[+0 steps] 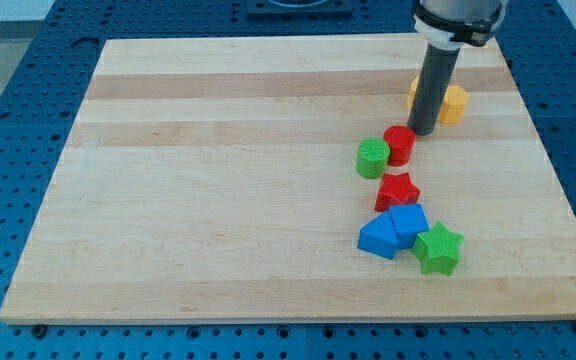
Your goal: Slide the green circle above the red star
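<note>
The green circle sits on the wooden board, touching a red round block on its right. The red star lies just below both, slightly to the right of the green circle. My tip rests on the board right beside the red round block's upper right edge, a block's width to the right of the green circle.
A yellow block sits behind the rod, partly hidden. Below the red star, two blue blocks and a green star cluster together. The wooden board lies on a blue perforated table.
</note>
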### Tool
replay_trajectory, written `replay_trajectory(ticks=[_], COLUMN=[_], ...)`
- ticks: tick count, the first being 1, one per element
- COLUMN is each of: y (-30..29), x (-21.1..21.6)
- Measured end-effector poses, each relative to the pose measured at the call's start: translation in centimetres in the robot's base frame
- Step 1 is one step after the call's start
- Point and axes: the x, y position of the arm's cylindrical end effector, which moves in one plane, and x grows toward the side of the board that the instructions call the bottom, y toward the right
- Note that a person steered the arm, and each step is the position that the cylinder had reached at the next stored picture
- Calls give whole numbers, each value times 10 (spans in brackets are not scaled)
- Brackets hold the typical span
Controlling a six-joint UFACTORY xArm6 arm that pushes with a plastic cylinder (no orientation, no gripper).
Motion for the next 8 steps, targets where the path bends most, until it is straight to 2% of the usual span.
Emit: replay_trajectory(ticks=[1, 3, 5, 8], y=[-9, -101, -102, -101], x=[-29, 6, 38, 47])
